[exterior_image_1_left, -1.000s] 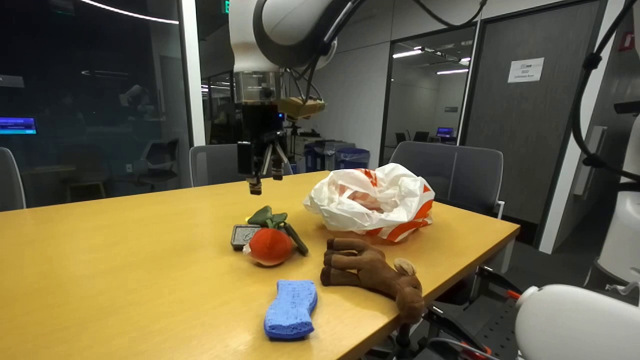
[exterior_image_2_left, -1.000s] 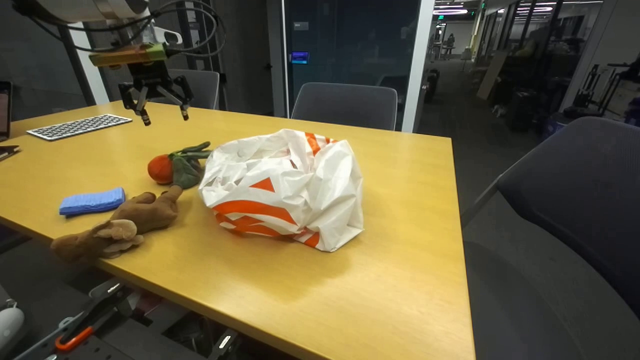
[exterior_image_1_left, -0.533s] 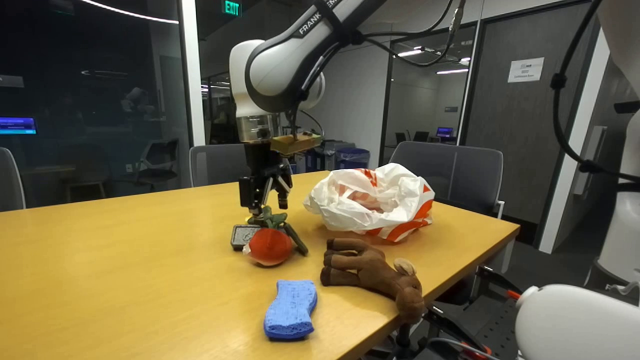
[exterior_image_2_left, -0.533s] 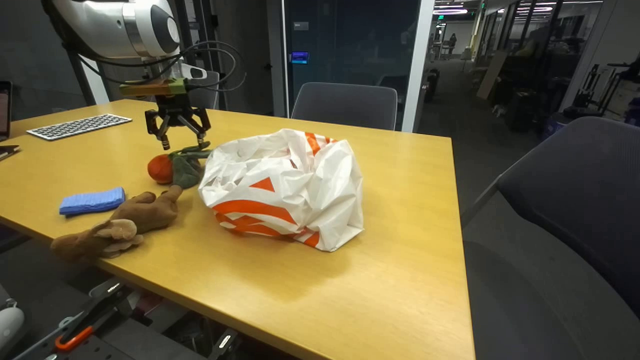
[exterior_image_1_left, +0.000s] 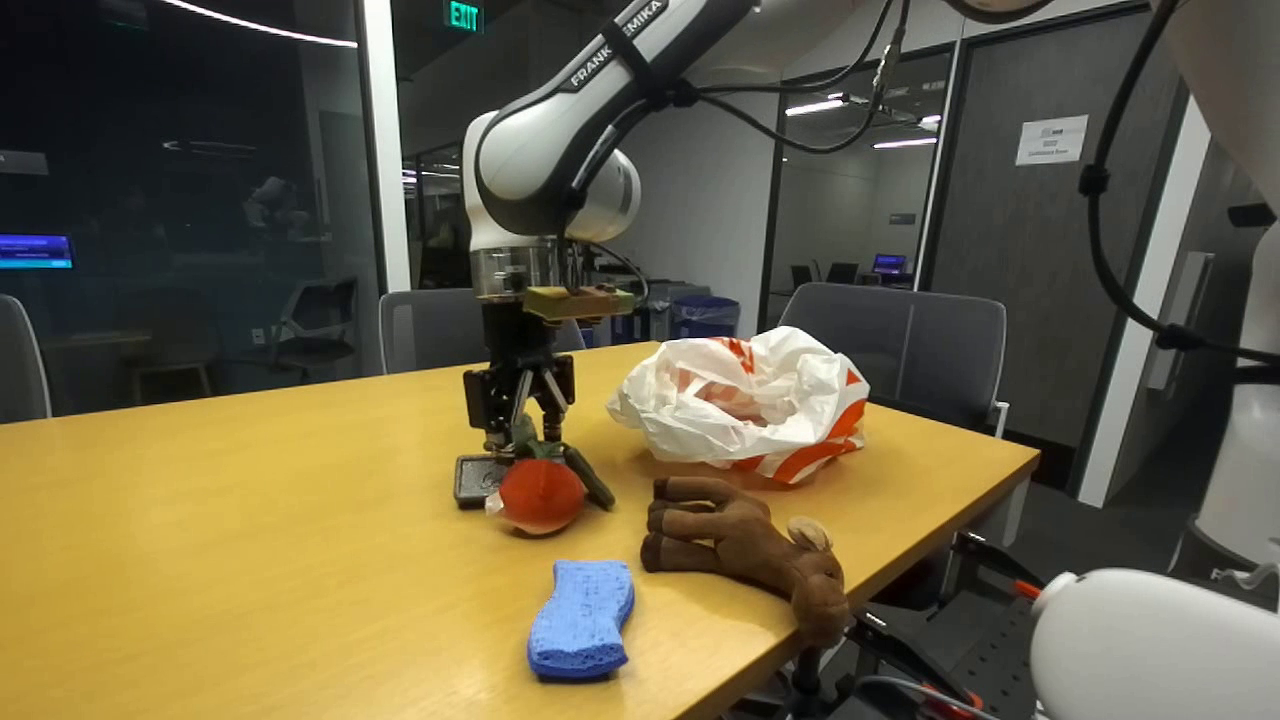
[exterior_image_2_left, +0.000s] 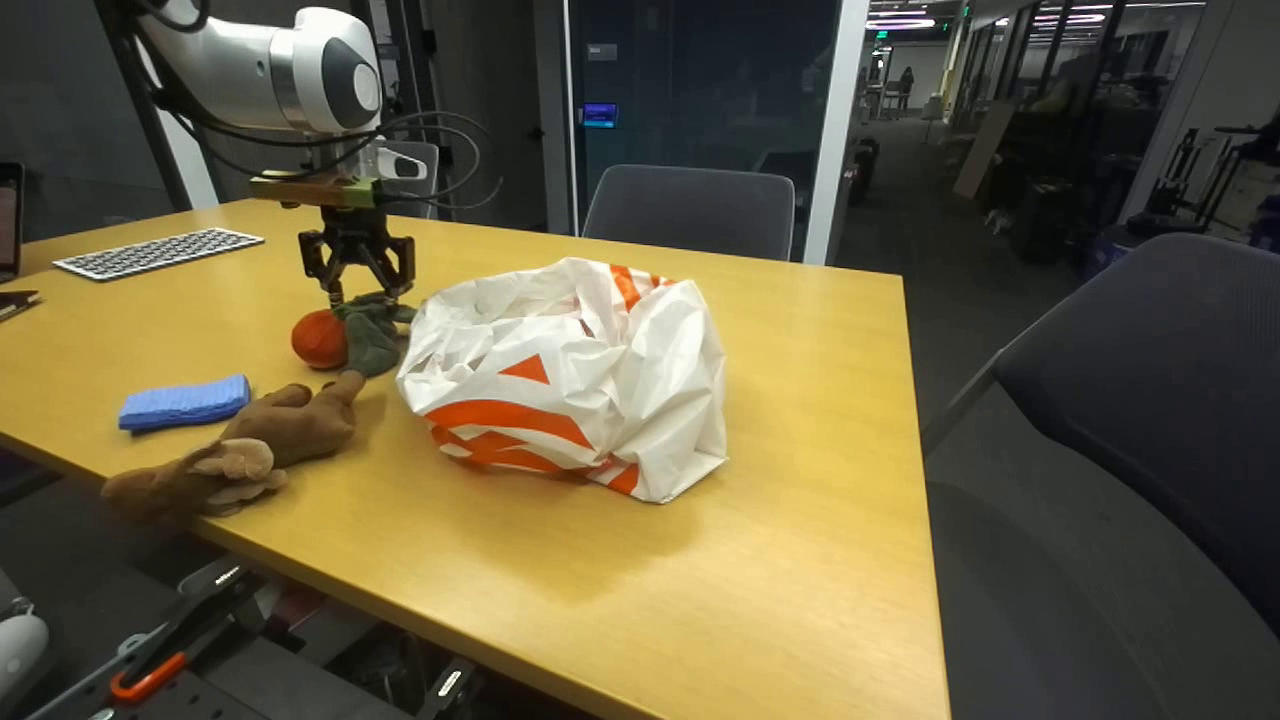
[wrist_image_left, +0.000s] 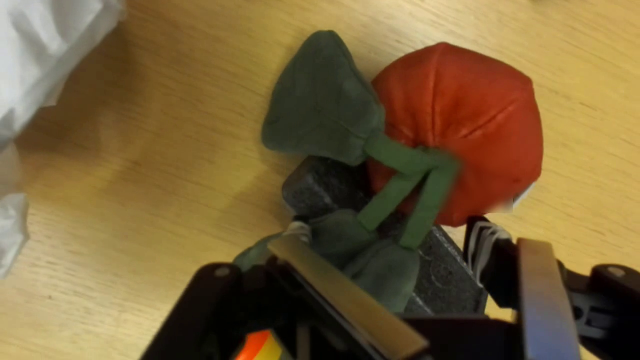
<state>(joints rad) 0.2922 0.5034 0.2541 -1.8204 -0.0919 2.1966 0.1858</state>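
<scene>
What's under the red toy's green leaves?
In the wrist view, a dark block pokes out from beneath the leaves. The rest of it is covered, and whether anything else lies beneath can't be told.

Green leaves (wrist_image_left: 385, 272) and a dark block (wrist_image_left: 442, 272) take up most of the gap between the spread jaws of the end effector (wrist_image_left: 390, 235), blocking straight descent. Just beside the jaws, a red plush tomato (wrist_image_left: 465, 110) bars one side; farther out that way lie a blue sponge (exterior_image_1_left: 582, 618) and a brown plush animal (exterior_image_1_left: 745, 540). On another flank a crumpled white bag (exterior_image_2_left: 600, 375) rises, a strip of bare tabletop (wrist_image_left: 165, 165) leaving passage before it. Opposite the bag, there is room toward a keyboard (exterior_image_2_left: 162, 252), well apart.
</scene>
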